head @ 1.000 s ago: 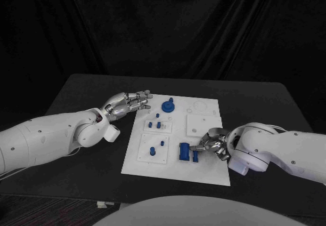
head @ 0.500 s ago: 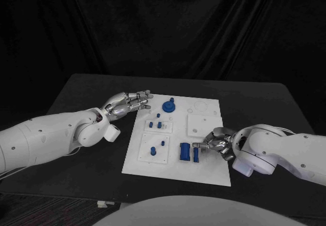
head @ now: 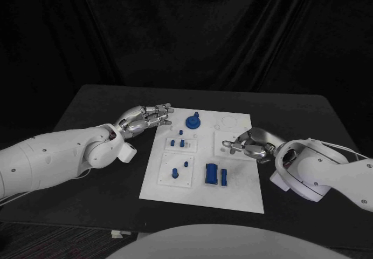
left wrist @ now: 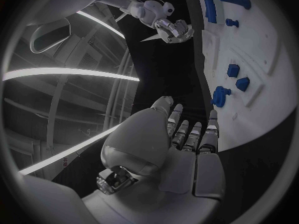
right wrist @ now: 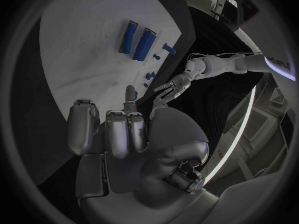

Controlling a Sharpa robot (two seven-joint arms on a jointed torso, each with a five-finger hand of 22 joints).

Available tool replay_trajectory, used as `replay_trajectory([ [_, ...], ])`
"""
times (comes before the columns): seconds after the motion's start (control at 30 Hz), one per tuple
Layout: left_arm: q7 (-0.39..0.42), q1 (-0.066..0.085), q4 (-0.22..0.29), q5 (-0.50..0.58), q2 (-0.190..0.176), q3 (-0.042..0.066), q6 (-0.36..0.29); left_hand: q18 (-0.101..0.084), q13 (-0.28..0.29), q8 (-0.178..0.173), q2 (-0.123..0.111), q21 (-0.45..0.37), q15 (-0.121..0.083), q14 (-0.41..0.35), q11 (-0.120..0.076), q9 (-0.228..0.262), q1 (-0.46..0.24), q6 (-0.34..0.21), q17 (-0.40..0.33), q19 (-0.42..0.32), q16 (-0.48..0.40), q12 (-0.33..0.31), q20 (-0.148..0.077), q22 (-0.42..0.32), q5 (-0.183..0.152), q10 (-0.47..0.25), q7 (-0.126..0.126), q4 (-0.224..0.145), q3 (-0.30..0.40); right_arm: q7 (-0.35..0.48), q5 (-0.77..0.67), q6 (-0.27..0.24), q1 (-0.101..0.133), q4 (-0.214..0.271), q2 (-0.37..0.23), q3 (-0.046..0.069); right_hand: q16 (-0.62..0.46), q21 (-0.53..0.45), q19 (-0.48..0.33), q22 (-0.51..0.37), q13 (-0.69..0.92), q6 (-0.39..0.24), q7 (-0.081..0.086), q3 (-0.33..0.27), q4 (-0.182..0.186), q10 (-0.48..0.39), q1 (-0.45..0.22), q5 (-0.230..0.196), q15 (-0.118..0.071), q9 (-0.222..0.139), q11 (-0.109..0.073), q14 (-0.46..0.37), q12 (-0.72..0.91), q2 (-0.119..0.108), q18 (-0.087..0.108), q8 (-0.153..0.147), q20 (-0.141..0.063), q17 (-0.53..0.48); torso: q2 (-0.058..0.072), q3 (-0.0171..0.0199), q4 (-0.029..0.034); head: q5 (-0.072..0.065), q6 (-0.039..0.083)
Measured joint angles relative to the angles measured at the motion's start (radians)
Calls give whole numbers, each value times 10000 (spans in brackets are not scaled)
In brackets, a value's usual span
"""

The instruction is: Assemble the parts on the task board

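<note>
The white task board lies mid-table with several blue parts on it. A round knobbed part stands near its far edge, small pegs sit in the left plates, and two upright blue blocks stand near the middle. My left hand hovers by the board's far-left corner, fingers apart and holding nothing; it appears too in the left wrist view. My right hand hangs over the board's right side by a white square plate, fingers loosely bent and holding nothing. The right wrist view shows the blocks beyond its fingers.
The black table runs wide round the board, with bare room on all sides. My right forearm reaches in from the table's right side. Black curtains close off the back.
My right hand has drawn away from the blue blocks and moved toward the board's far right, over the square plate. The left arm has stayed put.
</note>
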Motion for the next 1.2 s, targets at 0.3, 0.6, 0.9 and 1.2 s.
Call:
replay_trajectory([
  [0.3, 8, -5, 17, 0, -53, 0, -3, 0, 9, 0, 0, 0, 0, 0, 35, 9, 0, 0, -1, 0, 0, 0, 0, 0, 0, 35, 0, 0, 54, 1284, -1793, -65, -379, -299, -159, -12, -1, 105, 37, 0, 0, 131, 84, -341, 15, 3, 38, 1176, 13, -1593, 3, -12, 0, 304, 1, -1606, 41, 8, 3, -3, -3, 38, 0],
  [0.6, 10, -10, 36, 0, -74, 0, -3, 0, 8, 0, 0, 0, 0, 0, 34, 8, 0, 0, -2, 0, 0, 0, 0, 1, 0, 35, 0, 0, 54, 1682, -2516, 115, -628, -420, -163, -7, -1, 153, 36, -1, 0, 484, 88, -613, 21, -18, -450, 1587, 13, -2332, -19, -12, 0, 870, 1, -2146, 40, 7, 13, 0, -2, 15, 0],
  [0.9, 11, -16, 54, 0, -90, 0, -2, 0, 7, 0, 3, 0, 0, 0, 34, 8, -3, 7, -2, 2, 0, 5, 3, 1, 0, 34, 1, -1, 55, 1683, -2872, 504, -769, -418, -119, -11, -2, 152, 36, 7, 0, 643, -2, -271, 39, -17, -866, 2417, -62, -2855, -18, -13, 0, 1022, 1, -2481, 39, 6, 16, 2, -6, 49, 0],
  [1.2, 11, -19, 56, 0, -96, 0, -2, -1, 6, -1, 41, 0, 0, 0, 34, 7, -41, 71, 7, 36, 0, 38, 37, 1, 0, 34, 0, -27, 81, 1591, -3029, 974, -854, -410, -71, -9, -9, 152, 7, 6, -1, 712, 0, -138, 20, -16, -1267, 2464, -97, -3080, -18, 23, 0, 1018, 1, -2595, 10, 6, 20, -4, -2, 49, 0],
])
